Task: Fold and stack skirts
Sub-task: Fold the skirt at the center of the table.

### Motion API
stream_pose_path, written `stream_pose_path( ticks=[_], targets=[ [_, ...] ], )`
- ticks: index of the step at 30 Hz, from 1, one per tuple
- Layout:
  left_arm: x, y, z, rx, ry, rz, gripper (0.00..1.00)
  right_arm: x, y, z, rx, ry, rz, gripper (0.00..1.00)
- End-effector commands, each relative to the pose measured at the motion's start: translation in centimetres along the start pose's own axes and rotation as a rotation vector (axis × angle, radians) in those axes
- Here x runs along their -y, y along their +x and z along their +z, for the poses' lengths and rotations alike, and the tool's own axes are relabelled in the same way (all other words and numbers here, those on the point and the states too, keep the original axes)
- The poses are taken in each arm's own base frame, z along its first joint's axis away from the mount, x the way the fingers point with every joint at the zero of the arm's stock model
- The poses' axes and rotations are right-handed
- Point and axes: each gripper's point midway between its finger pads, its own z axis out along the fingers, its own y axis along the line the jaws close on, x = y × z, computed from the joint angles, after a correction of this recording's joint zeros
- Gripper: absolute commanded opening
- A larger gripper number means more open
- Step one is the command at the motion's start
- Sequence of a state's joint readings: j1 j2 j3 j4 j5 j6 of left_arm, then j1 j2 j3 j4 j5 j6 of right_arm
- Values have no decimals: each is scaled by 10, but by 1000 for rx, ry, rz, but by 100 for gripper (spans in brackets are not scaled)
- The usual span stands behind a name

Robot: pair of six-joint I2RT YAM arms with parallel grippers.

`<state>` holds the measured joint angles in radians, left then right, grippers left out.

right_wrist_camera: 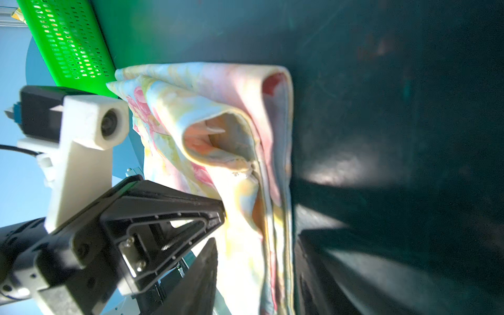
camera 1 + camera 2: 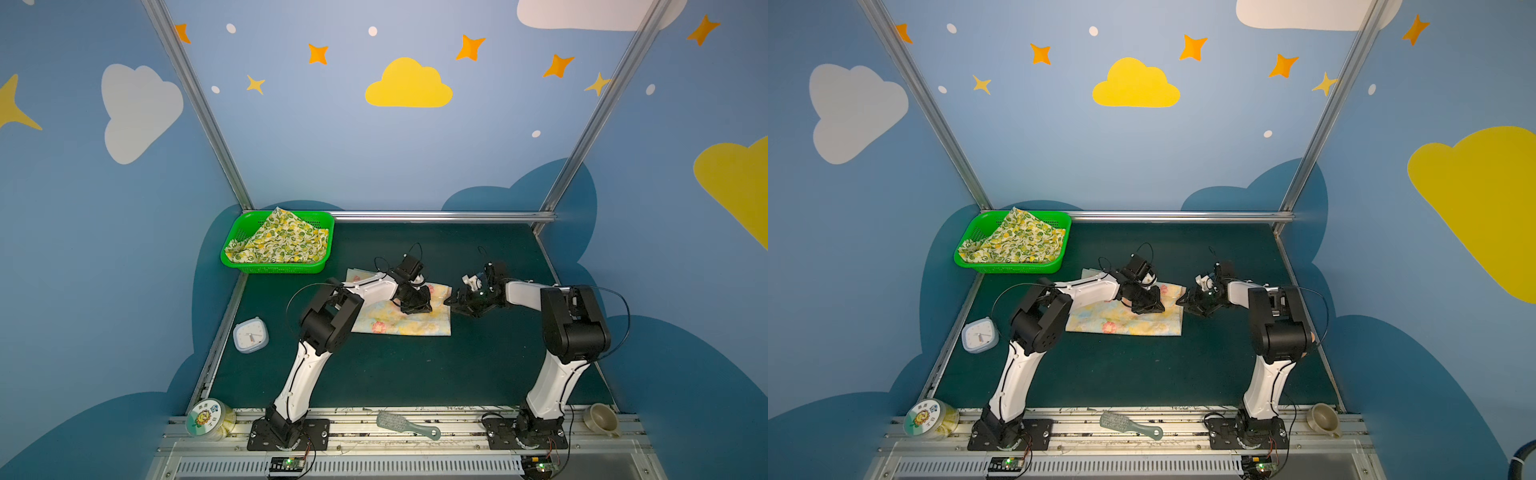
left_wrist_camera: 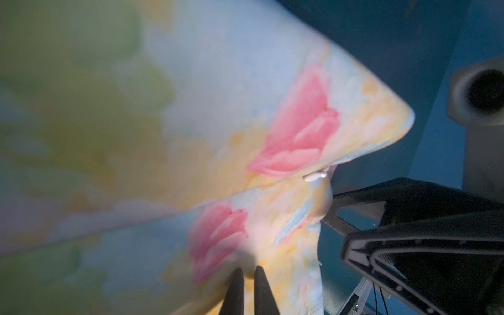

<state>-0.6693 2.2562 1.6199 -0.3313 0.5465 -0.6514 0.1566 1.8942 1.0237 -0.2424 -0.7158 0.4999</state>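
The pastel yellow-blue skirt (image 2: 399, 324) (image 2: 1121, 326) with pink flowers lies folded on the dark green mat. My left gripper (image 2: 417, 306) (image 3: 248, 270) is shut, tips down on its upper right part; I cannot tell whether cloth is pinched. My right gripper (image 2: 451, 305) (image 1: 256, 237) is open at the skirt's right edge, with the layered hem (image 1: 272, 218) between its jaws. A raised fold (image 1: 218, 131) gapes like a pocket. The cream lemon skirt (image 2: 278, 243) (image 2: 1017, 243) lies crumpled in the green basket (image 2: 274, 270).
A pale blue clock (image 2: 250, 334) lies at the mat's left edge. On the front rail lie a round jar (image 2: 208, 419), a brush (image 2: 405, 424) and a cup (image 2: 601, 417). Blue walls close in the back and both sides.
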Motion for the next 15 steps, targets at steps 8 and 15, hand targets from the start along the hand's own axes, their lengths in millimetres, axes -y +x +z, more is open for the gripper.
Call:
stream_pose_path(
  ticks=[8, 15],
  targets=[
    [-10, 15, 20, -49, -19, -22, 12, 26, 13, 25, -31, 85, 36, 46],
    [-11, 16, 20, -49, -20, -24, 12, 24, 13, 30, -24, 62, 34, 45]
  ],
)
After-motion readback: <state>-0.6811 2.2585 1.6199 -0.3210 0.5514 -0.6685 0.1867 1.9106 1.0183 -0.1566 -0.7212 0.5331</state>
